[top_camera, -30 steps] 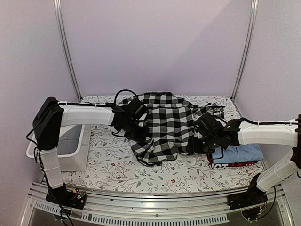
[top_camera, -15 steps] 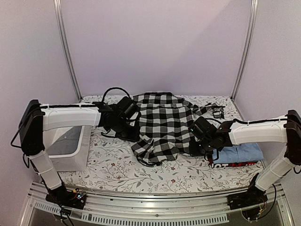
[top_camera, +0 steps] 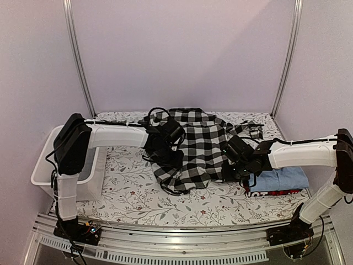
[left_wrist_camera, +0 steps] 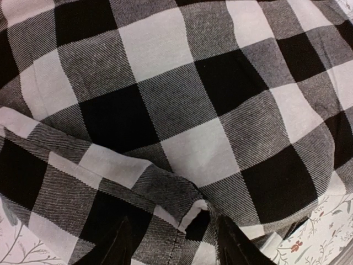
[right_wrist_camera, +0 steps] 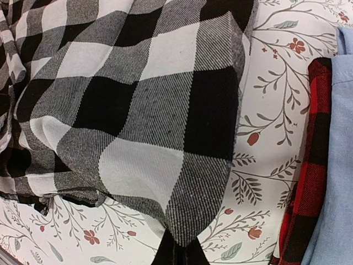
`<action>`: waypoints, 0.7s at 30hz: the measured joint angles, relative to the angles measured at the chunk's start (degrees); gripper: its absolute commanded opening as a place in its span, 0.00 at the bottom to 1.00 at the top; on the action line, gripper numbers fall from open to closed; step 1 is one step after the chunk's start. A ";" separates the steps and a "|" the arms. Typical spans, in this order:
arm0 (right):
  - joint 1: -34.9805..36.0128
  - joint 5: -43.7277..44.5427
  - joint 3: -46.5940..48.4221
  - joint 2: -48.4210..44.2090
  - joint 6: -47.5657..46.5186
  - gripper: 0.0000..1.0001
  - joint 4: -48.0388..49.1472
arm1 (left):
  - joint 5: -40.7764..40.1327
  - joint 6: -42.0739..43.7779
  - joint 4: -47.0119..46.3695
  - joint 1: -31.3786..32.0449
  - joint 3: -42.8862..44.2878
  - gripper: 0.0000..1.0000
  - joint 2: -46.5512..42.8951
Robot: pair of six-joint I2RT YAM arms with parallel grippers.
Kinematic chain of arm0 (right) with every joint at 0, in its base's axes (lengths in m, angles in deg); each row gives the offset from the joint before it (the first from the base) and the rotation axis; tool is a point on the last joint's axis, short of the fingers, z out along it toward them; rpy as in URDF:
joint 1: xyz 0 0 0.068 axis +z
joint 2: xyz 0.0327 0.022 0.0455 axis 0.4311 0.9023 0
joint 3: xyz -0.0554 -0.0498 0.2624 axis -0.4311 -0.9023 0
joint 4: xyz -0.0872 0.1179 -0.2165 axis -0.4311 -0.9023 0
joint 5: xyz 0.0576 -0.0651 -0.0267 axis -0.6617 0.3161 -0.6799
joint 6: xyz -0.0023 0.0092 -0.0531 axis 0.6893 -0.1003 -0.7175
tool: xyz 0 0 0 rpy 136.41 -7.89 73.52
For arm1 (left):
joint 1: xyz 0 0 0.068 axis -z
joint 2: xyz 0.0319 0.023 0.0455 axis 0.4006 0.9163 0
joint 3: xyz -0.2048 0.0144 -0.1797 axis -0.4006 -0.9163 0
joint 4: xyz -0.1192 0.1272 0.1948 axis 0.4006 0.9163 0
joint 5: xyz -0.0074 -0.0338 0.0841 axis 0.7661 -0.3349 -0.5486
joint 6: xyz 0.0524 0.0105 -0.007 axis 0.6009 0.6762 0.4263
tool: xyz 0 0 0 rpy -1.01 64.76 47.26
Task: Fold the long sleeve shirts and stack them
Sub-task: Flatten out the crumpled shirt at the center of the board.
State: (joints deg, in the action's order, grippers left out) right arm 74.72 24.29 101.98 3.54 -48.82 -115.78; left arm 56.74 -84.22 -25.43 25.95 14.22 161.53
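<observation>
Two shirts look done: light blue shirt (top_camera: 284, 179) lies on top of red-and-black shirt (top_camera: 270, 192), stack just beside the checked shirt (top_camera: 193, 146) on its right, near side. Probably parked there so the last fold can land on top.

Checked shirt is spread, rumpled, mid-table (top_camera: 138, 193), collar end far, hem end near. Not folded yet.

Right gripper (right_wrist_camera: 179, 255) sits at the checked shirt's right edge, between it and the stack. Jaws pinched tight on a doubled corner of the checked cloth; the fold's tip runs straight into the jaws in the right wrist view. My guess is this edge is held so it can be drawn across the shirt's middle. In that view the red-and-black and blue edges are apart from the gripped corner, floral table between.

Left gripper (left_wrist_camera: 174, 245) is over the checked shirt's left part, low on the cloth. Fingers (left_wrist_camera: 124, 245) stand apart at a middling gap, a hem fold lying between them, not clamped. Judged: lining up for its own pinch on this side so both edges lift together.

White tub (top_camera: 41, 171) well apart from the checked shirt, on its left; not part of the job.

Risk: one-sided pull drags the whole shirt toward the stack and musses it. Next move needs the left side clamped first.
</observation>
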 measured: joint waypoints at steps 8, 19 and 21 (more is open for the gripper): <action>0.00 0.00 0.00 0.00 -0.09 0.00 0.04 | -1.73 0.04 0.37 0.55 4.17 0.50 3.10; 0.00 -0.02 -0.02 0.02 -0.11 0.00 0.02 | -4.13 -0.17 2.27 0.59 5.14 0.00 4.70; 0.00 -0.07 -0.02 0.00 -0.17 0.00 -0.20 | -4.59 0.24 2.75 0.59 4.76 0.00 4.61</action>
State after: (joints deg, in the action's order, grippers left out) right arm 74.72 24.22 101.95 3.54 -48.99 -115.98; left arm 52.15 -83.98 -22.67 26.54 18.99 166.14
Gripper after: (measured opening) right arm 0.006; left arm 0.015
